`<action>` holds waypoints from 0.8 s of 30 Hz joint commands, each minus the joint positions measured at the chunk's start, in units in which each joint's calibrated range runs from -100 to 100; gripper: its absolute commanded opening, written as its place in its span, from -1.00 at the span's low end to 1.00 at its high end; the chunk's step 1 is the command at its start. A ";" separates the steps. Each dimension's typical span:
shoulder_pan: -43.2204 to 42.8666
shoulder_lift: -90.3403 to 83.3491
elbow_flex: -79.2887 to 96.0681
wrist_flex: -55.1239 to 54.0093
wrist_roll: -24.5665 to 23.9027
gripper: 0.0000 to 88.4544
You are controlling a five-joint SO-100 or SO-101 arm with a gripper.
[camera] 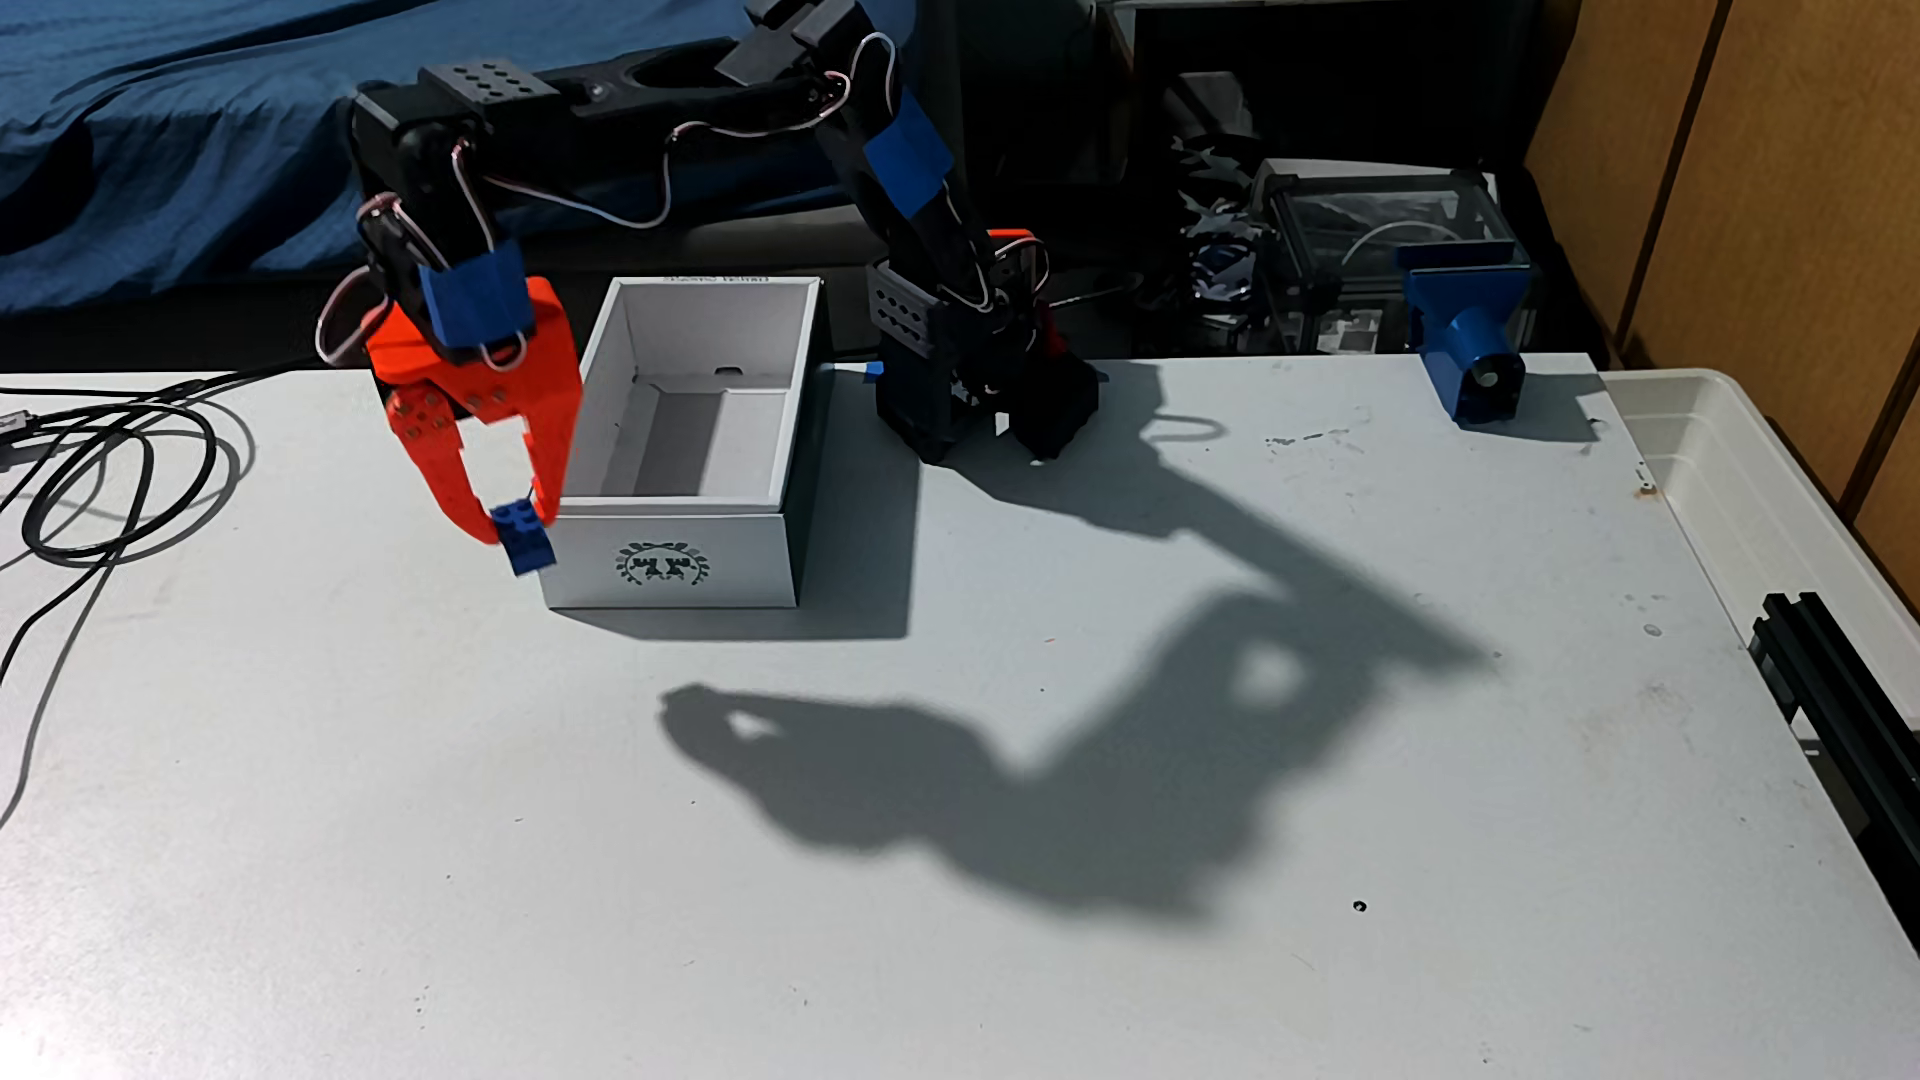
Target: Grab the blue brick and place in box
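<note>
A small blue brick [525, 537] hangs between the orange fingertips of my gripper [516, 525], which is shut on it. It hangs tilted, above the table, just left of the white box [675, 561] and near the box's front left corner. The box stands open with a dark wreath emblem on its near short side, and its pale inside holds nothing that I can see. The black arm reaches in from its base [977, 395] behind the box's right side.
Black cables [114, 478] coil on the table at the left. A blue clamp-like mount [1470, 332] sits at the table's back right edge. Beyond the right edge stand a translucent white tub [1787, 488] and a black rail [1839, 685]. The arm's shadow crosses the middle of the table.
</note>
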 commanded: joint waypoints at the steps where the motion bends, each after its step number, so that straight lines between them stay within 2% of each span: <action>1: 2.71 -5.76 1.67 0.71 1.87 -0.98; 9: 5.17 -18.36 16.22 0.62 4.24 -0.97; 16: 7.99 -29.86 30.42 -0.15 9.24 -0.97; 24: 11.55 -42.29 51.63 -13.86 13.34 -0.97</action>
